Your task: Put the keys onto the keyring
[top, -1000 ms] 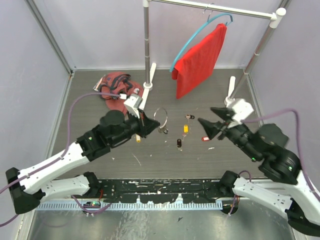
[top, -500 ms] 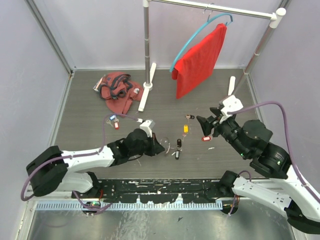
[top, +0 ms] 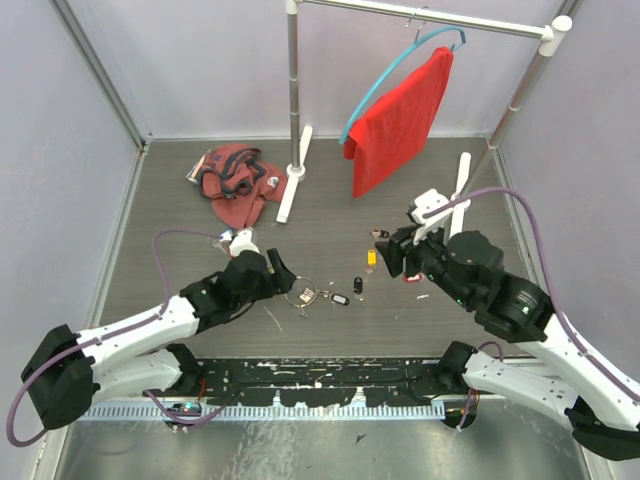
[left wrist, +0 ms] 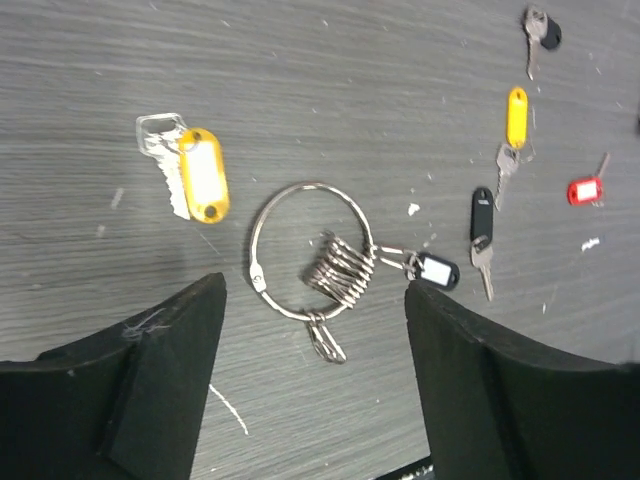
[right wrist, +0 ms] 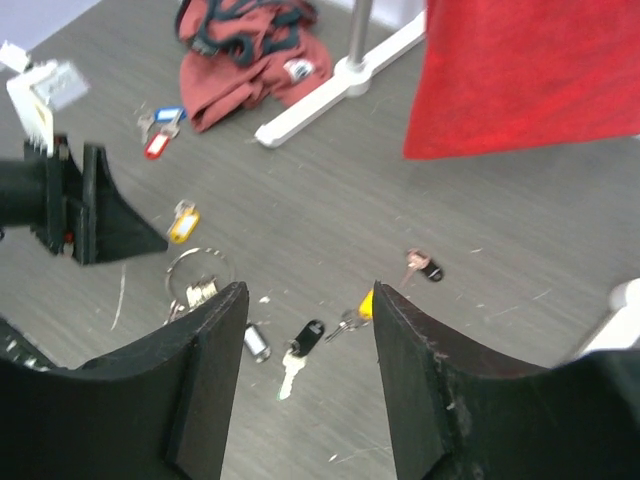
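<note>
Lying flat on the grey table [top: 160,215], the keyring [left wrist: 252,255] is seen just ahead of the left gripper [left wrist: 315,292], whose jaws are spread wide with nothing held between them. A cluster of small rings [left wrist: 338,268] is carried on the keyring, and a black-and-white-tagged key [left wrist: 436,270] is joined to that cluster. A yellow-tagged key [left wrist: 201,176] is laid just beside the ring, apart from it. Further right, a loose black-tagged key [left wrist: 481,214], a second yellow-tagged key [left wrist: 516,115] and a red-tagged key [left wrist: 583,190] are scattered. The right gripper [right wrist: 308,292] is positioned near these, its jaws likewise parted and empty.
</note>
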You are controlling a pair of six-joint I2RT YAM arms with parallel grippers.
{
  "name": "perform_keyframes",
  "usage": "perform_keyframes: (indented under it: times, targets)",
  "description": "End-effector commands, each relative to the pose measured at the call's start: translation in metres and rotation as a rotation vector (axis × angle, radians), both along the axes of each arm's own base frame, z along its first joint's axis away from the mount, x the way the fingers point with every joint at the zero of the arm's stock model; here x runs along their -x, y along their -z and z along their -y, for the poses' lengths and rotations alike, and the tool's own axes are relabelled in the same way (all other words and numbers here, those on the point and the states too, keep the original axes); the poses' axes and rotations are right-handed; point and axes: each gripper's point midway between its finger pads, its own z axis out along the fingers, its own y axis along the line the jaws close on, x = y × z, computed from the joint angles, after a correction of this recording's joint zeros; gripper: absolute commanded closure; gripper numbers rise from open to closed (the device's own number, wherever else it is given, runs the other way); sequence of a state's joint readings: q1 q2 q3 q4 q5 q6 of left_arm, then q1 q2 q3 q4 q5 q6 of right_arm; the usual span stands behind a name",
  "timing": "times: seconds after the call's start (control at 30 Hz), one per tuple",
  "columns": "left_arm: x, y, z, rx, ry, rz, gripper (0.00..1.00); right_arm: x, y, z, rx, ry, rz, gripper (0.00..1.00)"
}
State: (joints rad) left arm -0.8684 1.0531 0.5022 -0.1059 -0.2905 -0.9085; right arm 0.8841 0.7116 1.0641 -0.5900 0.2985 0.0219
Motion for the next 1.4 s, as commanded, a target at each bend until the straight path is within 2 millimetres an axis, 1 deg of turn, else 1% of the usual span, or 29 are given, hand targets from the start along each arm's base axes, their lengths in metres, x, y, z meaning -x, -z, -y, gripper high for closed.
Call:
perform_keyframes:
  times: [0.0,0.1,0.2,0.23,0.3,0.37,0.43,0.53,0.63,0.67,0.7,0.73,0.8,0.9,0.97,1.0,1.13,1.37]
  targets:
    - [-0.005,0.0,-0.031,-0.17,-0.065,0.01,0.23,0.01,0.03,-0.035,-0.059,-0.099,-0.163,0.44]
    - [-0.001,0.014,-0.018,-0.153,-0.009,-0.026,0.2,0.012,0.054,-0.05,-0.081,-0.121,-0.254,0.47]
    - [0.004,0.032,-0.013,-0.184,0.023,-0.087,0.2,0.008,0.08,-0.058,-0.067,-0.096,-0.33,0.49]
    - [0.005,0.037,-0.012,-0.195,0.032,-0.103,0.21,0.008,0.09,-0.064,-0.048,-0.106,-0.363,0.5]
    - [0.007,0.043,-0.009,-0.197,0.052,-0.118,0.26,0.01,0.109,-0.076,-0.015,-0.141,-0.428,0.53]
    - [0.008,0.044,-0.009,-0.192,0.057,-0.122,0.31,0.011,0.125,-0.087,-0.005,-0.162,-0.479,0.57]
    - [0.008,0.04,-0.012,-0.185,0.039,-0.108,0.32,0.007,0.136,-0.097,-0.015,-0.167,-0.503,0.61]
    - [0.006,0.033,-0.026,-0.181,-0.011,-0.066,0.34,0.0,0.151,-0.117,0.003,-0.197,-0.538,0.62]
    - [0.005,0.028,-0.037,-0.156,-0.049,-0.043,0.41,-0.006,0.171,-0.137,0.043,-0.226,-0.587,0.65]
    - [0.005,0.029,-0.04,-0.149,-0.056,-0.05,0.45,-0.009,0.178,-0.143,0.056,-0.232,-0.601,0.68]
    - [0.007,0.031,-0.043,-0.146,-0.063,-0.059,0.47,-0.013,0.188,-0.149,0.076,-0.235,-0.618,0.71]
    - [0.008,0.034,-0.046,-0.144,-0.068,-0.069,0.48,-0.015,0.193,-0.155,0.087,-0.246,-0.627,0.72]
    - [0.011,0.037,-0.048,-0.136,-0.07,-0.081,0.48,-0.02,0.206,-0.164,0.129,-0.264,-0.643,0.74]
    - [0.013,0.037,-0.047,-0.111,-0.064,-0.077,0.48,-0.029,0.224,-0.172,0.189,-0.267,-0.661,0.75]
    - [0.013,0.035,-0.047,-0.099,-0.062,-0.069,0.48,-0.036,0.23,-0.178,0.209,-0.265,-0.661,0.75]
    - [0.013,0.035,-0.047,-0.096,-0.063,-0.067,0.48,-0.037,0.236,-0.179,0.222,-0.266,-0.668,0.76]
    - [0.013,0.033,-0.048,-0.093,-0.063,-0.06,0.47,-0.043,0.245,-0.186,0.247,-0.269,-0.677,0.76]
    - [0.012,0.031,-0.048,-0.09,-0.056,-0.049,0.47,-0.046,0.258,-0.192,0.282,-0.282,-0.704,0.79]
